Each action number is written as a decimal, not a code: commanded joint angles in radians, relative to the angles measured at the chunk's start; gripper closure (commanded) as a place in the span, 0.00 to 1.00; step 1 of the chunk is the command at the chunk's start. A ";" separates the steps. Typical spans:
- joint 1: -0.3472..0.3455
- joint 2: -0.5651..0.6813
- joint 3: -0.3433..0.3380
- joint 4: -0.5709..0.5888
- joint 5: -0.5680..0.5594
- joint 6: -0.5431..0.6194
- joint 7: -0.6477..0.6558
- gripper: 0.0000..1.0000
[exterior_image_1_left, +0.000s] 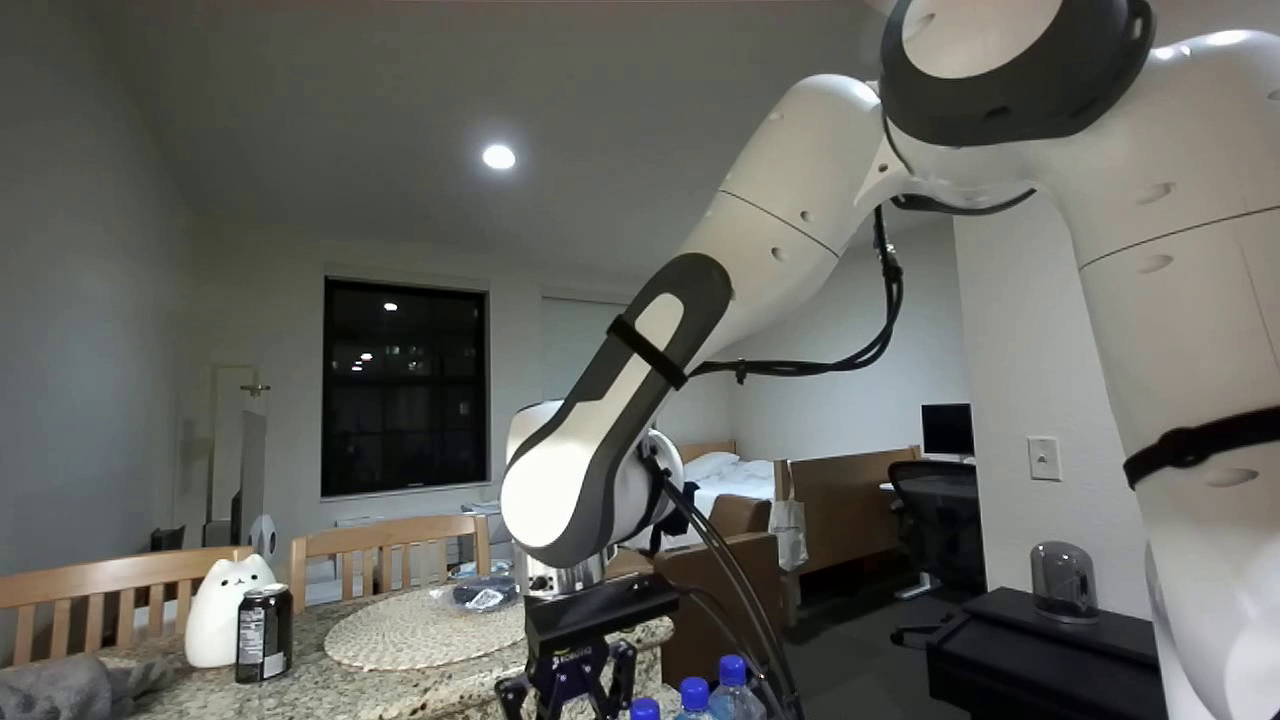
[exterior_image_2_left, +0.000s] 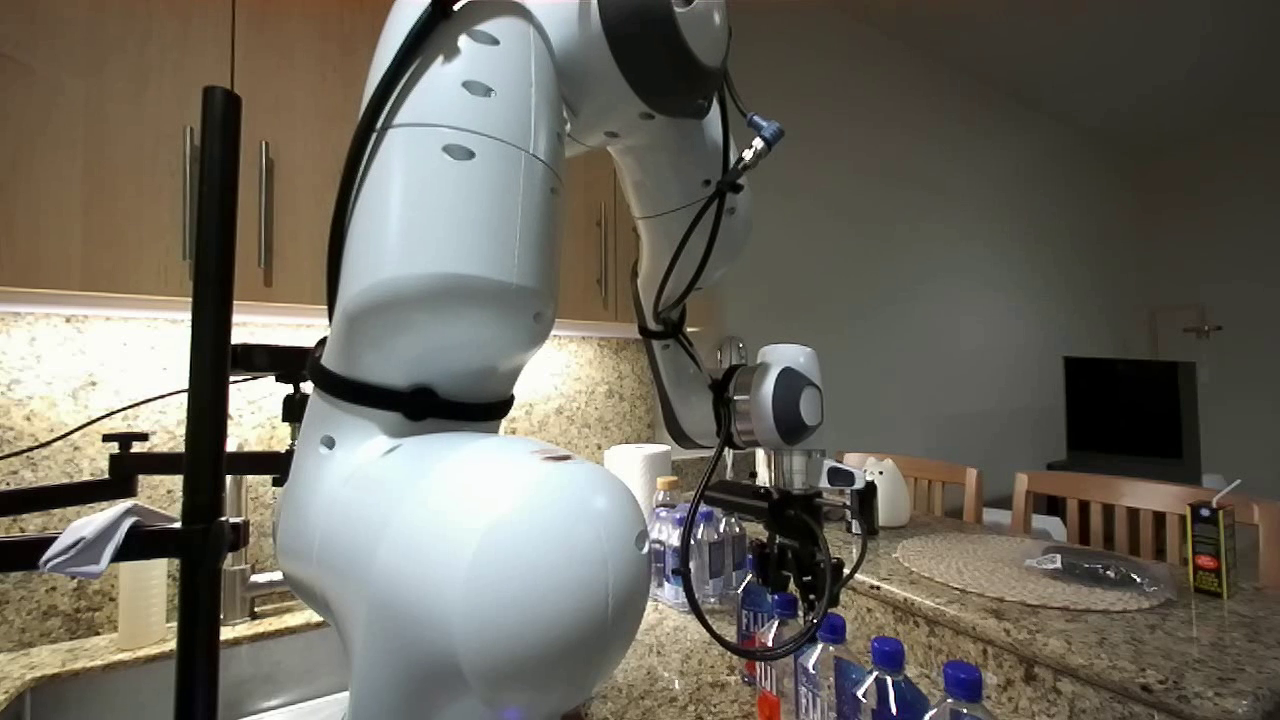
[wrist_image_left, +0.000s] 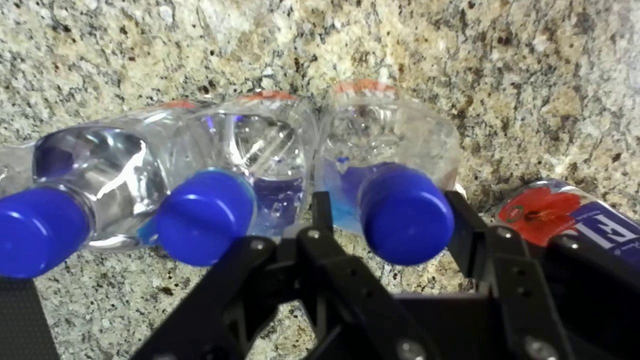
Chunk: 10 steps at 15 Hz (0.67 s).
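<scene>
Jaws spread wider than the blue cap (wrist_image_left: 407, 215) between them, holding nothing.
Its bottle (wrist_image_left: 380, 125) stands on the bench (wrist_image_left: 240, 45); how far down the jaws reach beside the cap, I cannot tell. Neighbouring bottles (wrist_image_left: 275, 135) crowd one side, bodies close together, though slim necks probably leave room for the jaws; the red-flowered bottle (wrist_image_left: 537, 212) sits apart on the opposite side.
</scene>
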 joint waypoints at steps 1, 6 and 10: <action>-0.010 0.015 0.004 -0.014 0.007 0.018 -0.028 0.45; -0.009 0.005 0.001 -0.023 -0.006 0.015 -0.016 0.07; -0.008 0.005 -0.001 -0.022 -0.014 0.018 -0.010 0.00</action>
